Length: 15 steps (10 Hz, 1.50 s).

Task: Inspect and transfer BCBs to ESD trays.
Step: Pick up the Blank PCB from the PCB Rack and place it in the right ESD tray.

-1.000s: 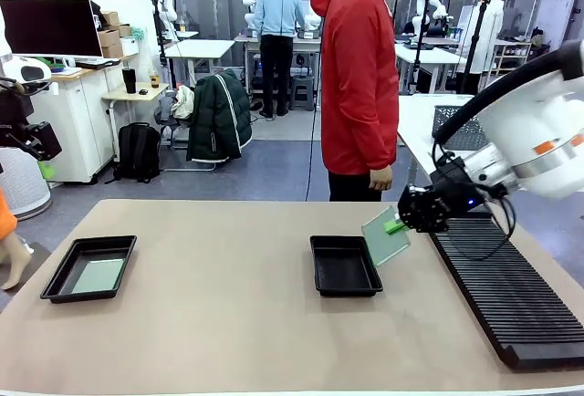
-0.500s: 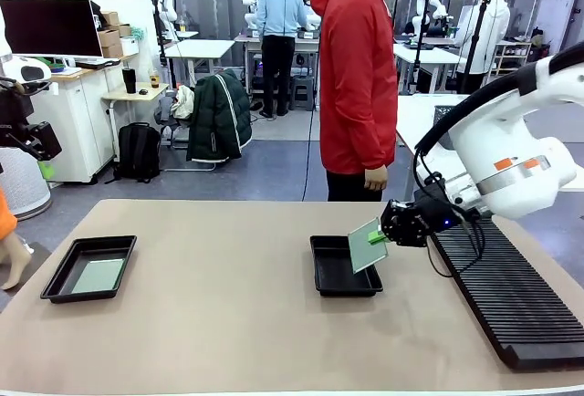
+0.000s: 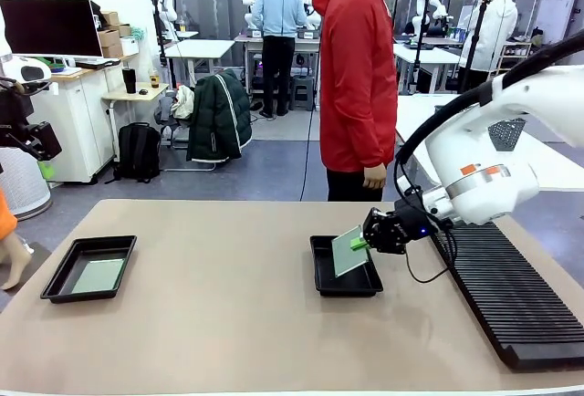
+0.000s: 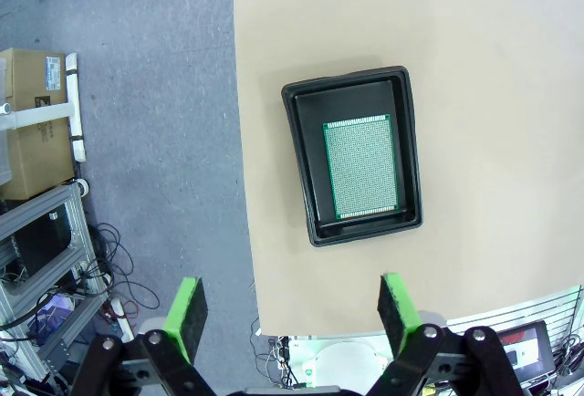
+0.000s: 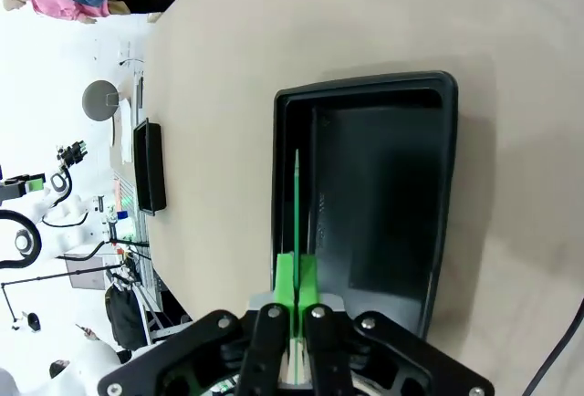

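Reaching in over the table point(image 3: 228, 323) from the side of the long ribbed rack point(image 3: 506, 296), the right gripper point(image 3: 363, 242) is clamping one green board point(image 3: 347, 250) by its edge, its fingers pressed together on it. That board is hanging tilted over the right-hand tray point(image 3: 345, 268), its lower edge down inside the tray's rim (whether it is touching the floor I cannot tell). In the right wrist view the same board point(image 5: 297, 204) is showing edge-on as a thin green line rising from the pads, standing over the inner side of the left long wall of the black tray point(image 5: 365, 186). Far from the rack, at the table's opposite end, the second tray point(image 3: 88, 269) is holding another board point(image 3: 98, 276) lying flat on its floor. The left gripper point(image 4: 290, 305) is hovering well above that tray point(image 4: 354, 166), jaws standing wide apart with nothing between them, looking down on the flat board point(image 4: 362, 167). A person in a red top point(image 3: 358, 77) is standing at the table's far edge, behind the tray nearer the rack.
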### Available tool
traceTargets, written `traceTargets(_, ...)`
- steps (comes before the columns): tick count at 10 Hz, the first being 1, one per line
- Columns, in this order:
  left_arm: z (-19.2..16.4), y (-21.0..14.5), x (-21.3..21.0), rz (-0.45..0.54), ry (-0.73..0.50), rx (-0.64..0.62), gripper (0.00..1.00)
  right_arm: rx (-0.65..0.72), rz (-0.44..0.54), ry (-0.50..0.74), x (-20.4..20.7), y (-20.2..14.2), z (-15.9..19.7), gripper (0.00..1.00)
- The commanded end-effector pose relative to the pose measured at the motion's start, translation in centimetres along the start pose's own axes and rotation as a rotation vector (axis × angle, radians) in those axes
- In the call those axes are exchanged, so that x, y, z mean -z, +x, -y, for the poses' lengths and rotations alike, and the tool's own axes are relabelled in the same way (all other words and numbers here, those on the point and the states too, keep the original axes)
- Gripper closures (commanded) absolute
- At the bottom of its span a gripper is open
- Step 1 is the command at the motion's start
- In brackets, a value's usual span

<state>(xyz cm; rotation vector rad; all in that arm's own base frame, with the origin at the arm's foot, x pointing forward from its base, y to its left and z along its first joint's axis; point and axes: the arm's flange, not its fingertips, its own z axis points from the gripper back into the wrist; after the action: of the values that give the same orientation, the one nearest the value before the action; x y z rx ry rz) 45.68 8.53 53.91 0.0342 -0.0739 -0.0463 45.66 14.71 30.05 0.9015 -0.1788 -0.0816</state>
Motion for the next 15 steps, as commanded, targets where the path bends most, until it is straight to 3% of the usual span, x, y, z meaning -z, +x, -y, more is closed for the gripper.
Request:
traceTargets(1, 0.0, 0.0, 0.0, -0.001, 0.0, -0.001, 0.0, -0.014, 0.009, 0.002, 1.9, 0.6, 0.2, 0.98)
traceTargets(9, 0.0, 0.0, 0.0, -0.001, 0.0, -0.001, 0.0, 0.03, -0.048, -0.077, 4.8, 0.2, 0.0, 0.98)
traceTargets(10, 0.0, 0.0, 0.0, -0.001, 0.0, -0.001, 0.0, 0.008, -0.053, -0.024, 3.7, -0.2, 0.6, 0.98)
traceTargets(15, 0.0, 0.0, 0.0, -0.001, 0.0, -0.001, 0.0, 0.008, -0.053, -0.024, 3.7, -0.2, 0.6, 0.98)
